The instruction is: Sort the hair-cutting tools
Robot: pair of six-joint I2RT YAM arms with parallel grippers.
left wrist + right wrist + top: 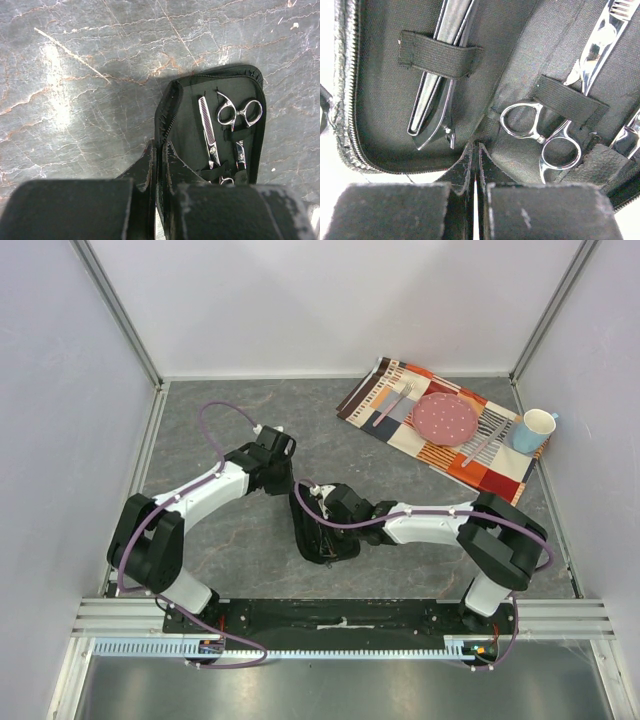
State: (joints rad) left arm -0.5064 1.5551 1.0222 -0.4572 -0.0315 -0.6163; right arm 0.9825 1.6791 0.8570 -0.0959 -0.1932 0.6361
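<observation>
A black fabric case (312, 538) lies open on the table between my arms. My left gripper (293, 486) is shut on the raised zipper edge of its left flap (167, 107), which stands up. In the left wrist view, thinning scissors (207, 131) and ring-handled scissors (240, 114) sit under straps in the right panel. My right gripper (475, 150) is shut, its tips at the case's centre fold; nothing shows between them. In the right wrist view, two hair clips (436, 95) sit under a strap, with scissors rings (542, 137) to the right.
A patterned placemat (385, 390) at the back right holds a pink plate (445, 418), a fork (392, 405), a knife (485, 443) and a blue cup (533, 430). White walls close the table on three sides.
</observation>
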